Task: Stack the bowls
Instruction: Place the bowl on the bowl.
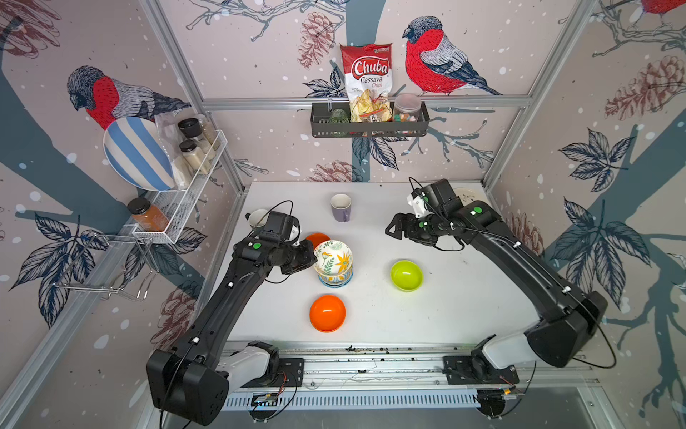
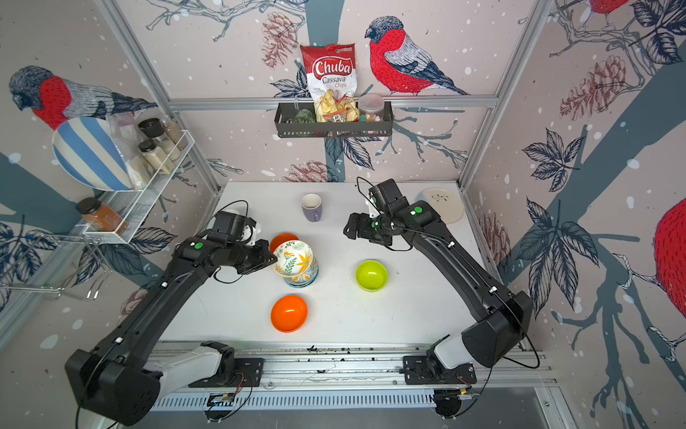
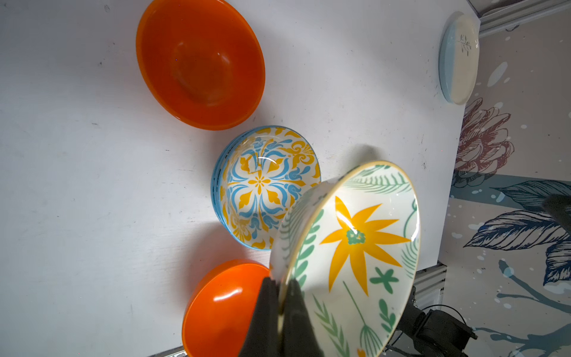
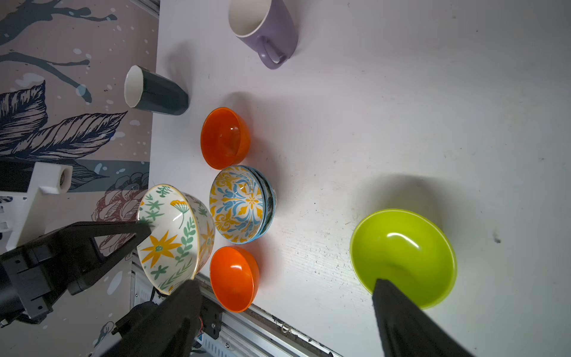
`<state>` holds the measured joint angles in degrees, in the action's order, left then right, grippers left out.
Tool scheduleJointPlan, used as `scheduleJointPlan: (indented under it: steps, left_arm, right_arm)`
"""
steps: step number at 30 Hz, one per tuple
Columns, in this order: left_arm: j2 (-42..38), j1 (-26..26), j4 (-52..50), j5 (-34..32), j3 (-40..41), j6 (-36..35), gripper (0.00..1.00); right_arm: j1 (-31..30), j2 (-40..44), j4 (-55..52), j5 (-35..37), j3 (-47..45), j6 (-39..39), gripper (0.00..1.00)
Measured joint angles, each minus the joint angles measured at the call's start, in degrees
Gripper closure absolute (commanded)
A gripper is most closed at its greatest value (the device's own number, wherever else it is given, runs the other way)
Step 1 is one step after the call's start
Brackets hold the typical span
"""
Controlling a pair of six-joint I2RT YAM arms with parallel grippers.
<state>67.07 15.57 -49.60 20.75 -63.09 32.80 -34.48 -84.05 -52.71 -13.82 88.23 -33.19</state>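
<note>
Just in front of the yellow-blue stack (image 3: 262, 185), a glossy orange bowl (image 1: 327, 312). Above the stack, tilted, a white leaf-and-flower bowl (image 3: 355, 247), rim pinched in the left gripper (image 3: 279, 282); bowl count in the stack hard to tell. Right of the stack, a lime bowl (image 1: 406, 275). Behind the stack, second orange bowl (image 1: 316, 237) (image 2: 282, 237) half hidden in both top views. Beyond, right gripper (image 4: 285, 282) spread wide, gripping nothing.

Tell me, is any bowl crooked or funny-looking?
Yes. The leafy flower bowl is tipped steeply, pinched by its rim in the left end effector, hanging above the yellow-blue stack instead of sitting level in it.
</note>
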Motion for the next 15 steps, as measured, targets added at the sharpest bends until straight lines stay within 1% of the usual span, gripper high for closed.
scheduleJointPlan:
  steps: [5, 15]
  left_arm:
    - [0.79, -0.07, 2.03, -0.39, 0.85, 0.37, 1.0]
    - [1.73, -0.35, 7.43, -1.16, 5.7, 2.34, 1.0]
  right_arm:
    - [0.02, 1.01, 0.44, 0.22, -1.99, -0.07, 0.12]
    - [0.13, 1.18, 1.64, 0.26, -2.64, -0.2, 0.13]
